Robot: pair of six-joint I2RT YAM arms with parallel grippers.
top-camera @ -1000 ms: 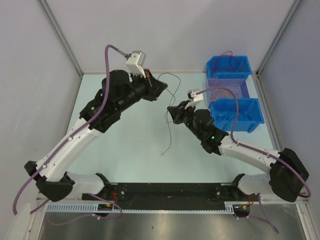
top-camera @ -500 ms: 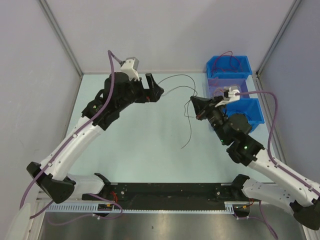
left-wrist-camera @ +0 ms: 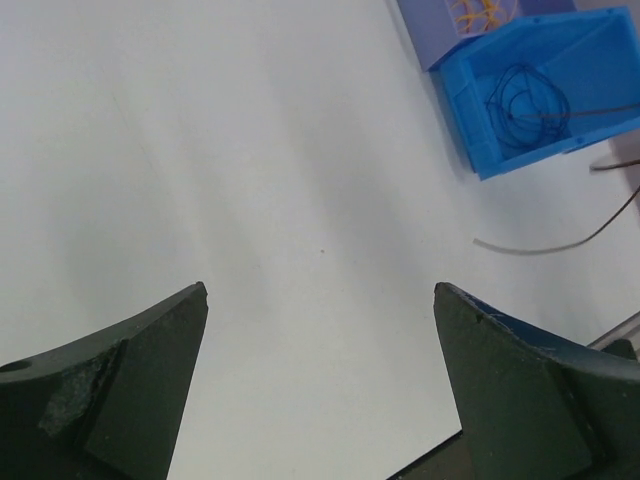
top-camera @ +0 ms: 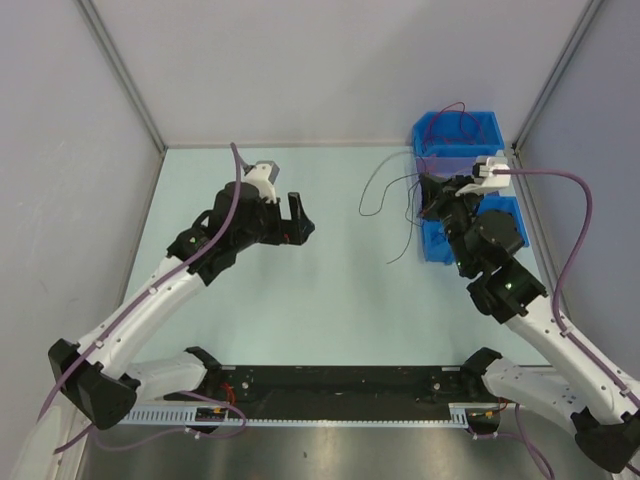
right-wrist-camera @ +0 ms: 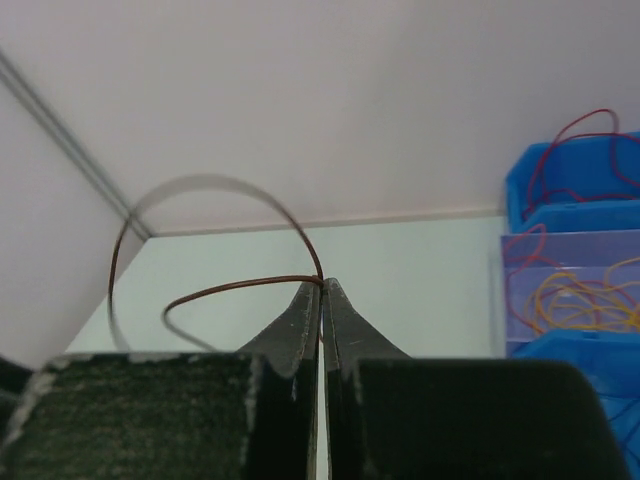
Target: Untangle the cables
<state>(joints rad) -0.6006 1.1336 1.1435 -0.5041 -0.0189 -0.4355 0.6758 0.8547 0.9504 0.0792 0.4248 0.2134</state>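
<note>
Plainly, right gripper [right-wrist-camera: 321,286] pinches a dark cable [right-wrist-camera: 230,288]; left gripper [left-wrist-camera: 320,292] gapes wide, holding nothing

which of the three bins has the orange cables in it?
The middle bin, translucent purple, between the far blue bin and the near blue bin. The orange cables lie coiled inside it; the far one shows a red cable instead.

table [top-camera: 330,290] far-right: far bin [top-camera: 492,128], middle bin [top-camera: 432,165], near bin [top-camera: 432,246] touching in a row, back to front | cables [right-wrist-camera: 570,300] inside the bins | right gripper [top-camera: 425,190] at the bins' left edge, loose cable [top-camera: 385,170] pinched between its fingertips, trailing left over the table | left gripper [top-camera: 298,218] well left, mid-table
</note>
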